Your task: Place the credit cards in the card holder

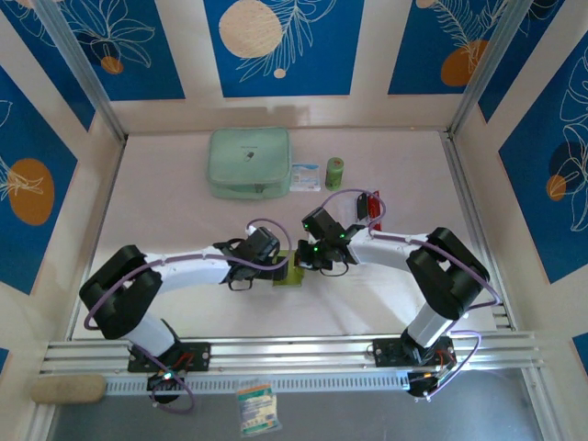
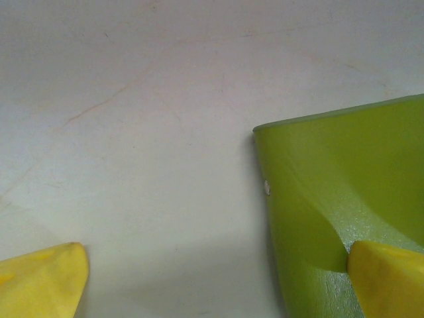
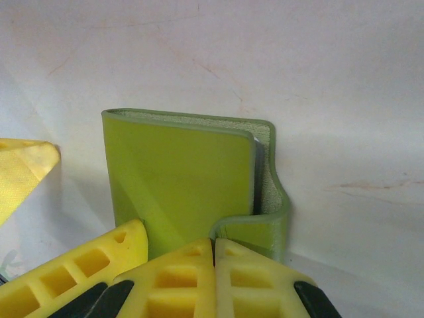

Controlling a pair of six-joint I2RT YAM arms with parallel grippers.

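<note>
Near the middle of the table (image 1: 165,211), a bit toward 6 o'clock, the little green card holder (image 1: 294,272) lies flat between the two arms. It looks folded shut, with its tab curled round one edge.

The left gripper (image 2: 215,285) is open wide. One of its yellow fingers (image 2: 387,278) rests on the card holder's cover. The right gripper (image 3: 213,278) has its jaws pressed together with most likely the holder's thin tab between them.

No card is going in, so I think the job has hardly begun. The holder must be opened, then the cards fetched and slid in. The credit cards (image 1: 372,206), a small red pile as far as I can tell, sit at 2 o'clock from the holder, beside the right arm.

At 12 o'clock lie a pale mint pouch (image 1: 250,163), a small white packet (image 1: 306,176) and a tiny green tub (image 1: 335,173), well apart from the work. Nothing blocks the holder, but both grippers crowd it.
</note>
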